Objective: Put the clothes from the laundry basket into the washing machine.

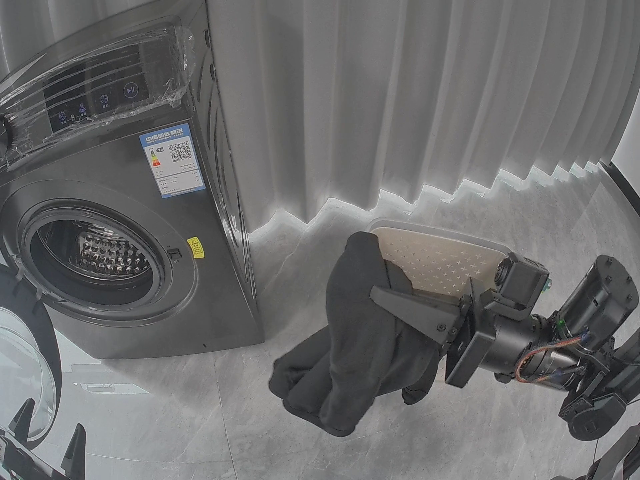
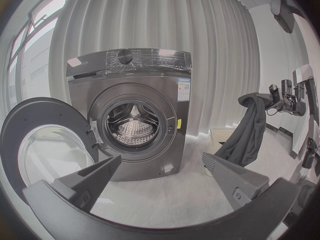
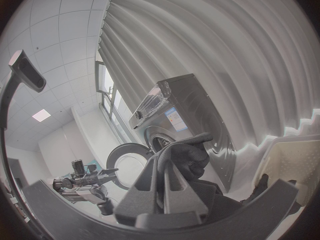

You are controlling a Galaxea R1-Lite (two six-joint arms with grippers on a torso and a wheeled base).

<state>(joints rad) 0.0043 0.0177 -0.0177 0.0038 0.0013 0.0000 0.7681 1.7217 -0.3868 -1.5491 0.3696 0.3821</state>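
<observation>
Transfer is in hand, we judge: our right gripper point(image 1: 387, 299) pinches the dark garment point(image 1: 353, 361), hanging mid-frame by the laundry basket point(image 1: 460, 251). Next we must swing it to frame left, into the open drum point(image 1: 93, 256) of the washing machine point(image 1: 133, 168). Our left gripper point(image 2: 160, 170) is spread.

The right arm point(image 1: 593, 308) was built from round, dark grey parts, and a thin orange cable point(image 1: 537, 358) was looped beside it. The right gripper point(image 1: 380, 296) and the left gripper point(image 2: 160, 158) were fitted with pointed dark grey fingers point(image 2: 90, 180).
</observation>
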